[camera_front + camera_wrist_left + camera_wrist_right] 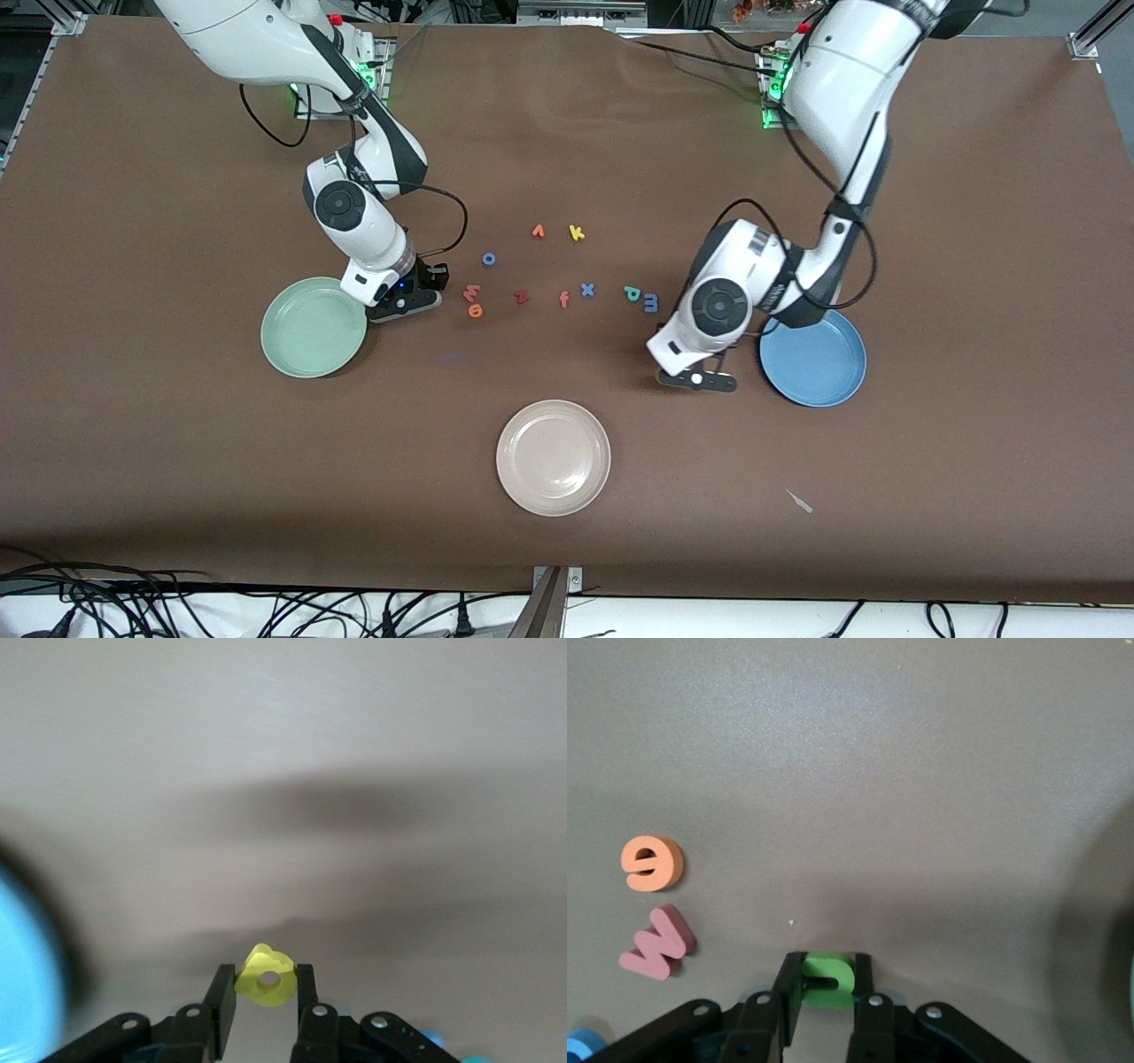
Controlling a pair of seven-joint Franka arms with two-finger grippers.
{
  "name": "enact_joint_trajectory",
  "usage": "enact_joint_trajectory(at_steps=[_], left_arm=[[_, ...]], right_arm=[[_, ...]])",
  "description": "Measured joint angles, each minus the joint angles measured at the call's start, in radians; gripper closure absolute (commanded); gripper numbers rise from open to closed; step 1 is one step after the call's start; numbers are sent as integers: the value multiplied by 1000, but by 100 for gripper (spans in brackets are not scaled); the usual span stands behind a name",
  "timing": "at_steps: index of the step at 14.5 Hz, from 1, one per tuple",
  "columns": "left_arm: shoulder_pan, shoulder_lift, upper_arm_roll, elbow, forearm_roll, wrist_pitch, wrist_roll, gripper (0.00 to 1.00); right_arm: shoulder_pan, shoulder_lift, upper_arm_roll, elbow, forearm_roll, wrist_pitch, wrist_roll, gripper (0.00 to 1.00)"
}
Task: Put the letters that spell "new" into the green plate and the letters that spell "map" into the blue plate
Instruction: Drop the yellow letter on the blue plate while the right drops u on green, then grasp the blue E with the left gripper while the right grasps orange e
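Observation:
My left gripper (266, 973) is shut on the yellow a (251, 988) and holds it above the table, beside the blue plate (813, 357); in the front view that gripper (700, 379) hides the letter. My right gripper (827, 958) is shut on the green n (829, 997), low at the table beside the green plate (314, 326). Close to it lie the orange e (652, 863) and the salmon w (658, 943). The teal p (633, 292) and blue m (651, 303) lie together near the left arm.
A beige plate (553, 456) sits nearest the front camera, midway between the arms. Loose letters lie in the middle: a dark red z (522, 297), a salmon f (563, 299), a blue x (586, 289), a blue o (488, 259) and a yellow k (576, 233).

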State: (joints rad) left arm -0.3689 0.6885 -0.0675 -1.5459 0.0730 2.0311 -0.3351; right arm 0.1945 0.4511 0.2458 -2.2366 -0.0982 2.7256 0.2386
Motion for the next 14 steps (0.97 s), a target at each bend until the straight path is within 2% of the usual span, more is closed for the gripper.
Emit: enact_joint_trajectory(at_steps=[2, 4, 5, 6, 8, 10, 12, 14], left_arm=[[75, -39, 3, -1, 12, -54, 121, 73], [156, -51, 6, -4, 84, -81, 264, 72], [196, -49, 6, -8, 108, -83, 329, 68], [231, -46, 7, -17, 116, -83, 384, 58], [271, -34, 6, -34, 117, -80, 436, 0], [272, -23, -1, -42, 117, -76, 439, 0], [263, -22, -16, -43, 117, -76, 436, 0], [261, -25, -52, -38, 105, -81, 387, 0]], right_arm=[[4, -1, -6, 1, -2, 0, 0, 79], [6, -10, -28, 10, -24, -18, -11, 79], [6, -25, -46, 24, -39, -56, -33, 79], [4, -45, -68, 44, -45, -106, -75, 79], [-8, -90, -119, 85, -45, -195, -193, 79], [-30, -118, -157, 101, -46, -226, -298, 75], [-48, -120, -188, 101, -46, -232, -374, 47], [-60, -114, -203, 99, -45, -232, -398, 39]])
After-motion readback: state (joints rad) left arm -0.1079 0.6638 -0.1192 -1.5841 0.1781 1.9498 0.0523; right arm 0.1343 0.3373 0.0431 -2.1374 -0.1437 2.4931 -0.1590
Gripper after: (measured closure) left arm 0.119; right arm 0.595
